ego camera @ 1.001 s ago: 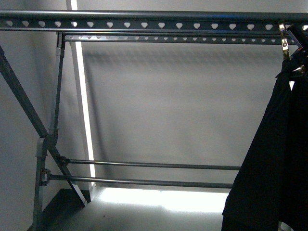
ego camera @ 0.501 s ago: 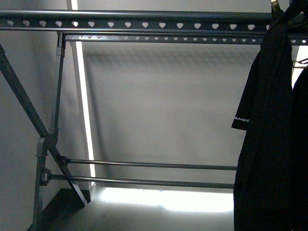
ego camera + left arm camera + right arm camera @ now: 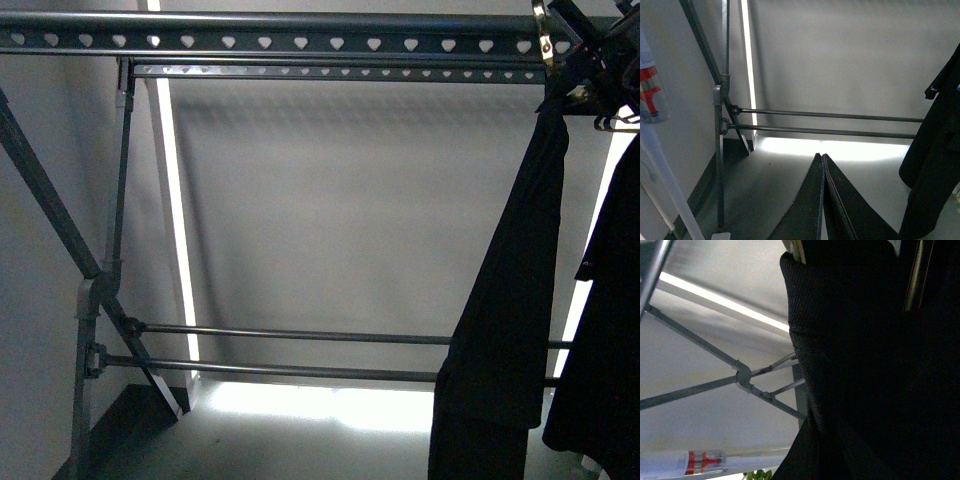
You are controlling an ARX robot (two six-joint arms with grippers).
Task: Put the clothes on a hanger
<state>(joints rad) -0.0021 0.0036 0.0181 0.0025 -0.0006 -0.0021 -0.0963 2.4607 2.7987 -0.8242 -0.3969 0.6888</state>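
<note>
My left fingers [image 3: 822, 200] are pressed together with nothing between them, low and well apart from the work. My right fingers I cannot see: the right wrist view is about half filled with black cloth, so I cannot tell if they are open or closed, but this arm seems to be high at the top of the shirt [image 3: 505, 300]. The shirt hangs long and folded below the grey rack [image 3: 300, 44], near the right end of its rail with the heart holes. A bronze hook [image 3: 543, 30] stands at the rail there; if it already sits in a hole or only touches the rail, I cannot tell. I judge the task nearly done: what is left is to seat the hook surely and let go. Another dark garment [image 3: 605, 330] hangs just beside it. There is a bottle in view.
</note>
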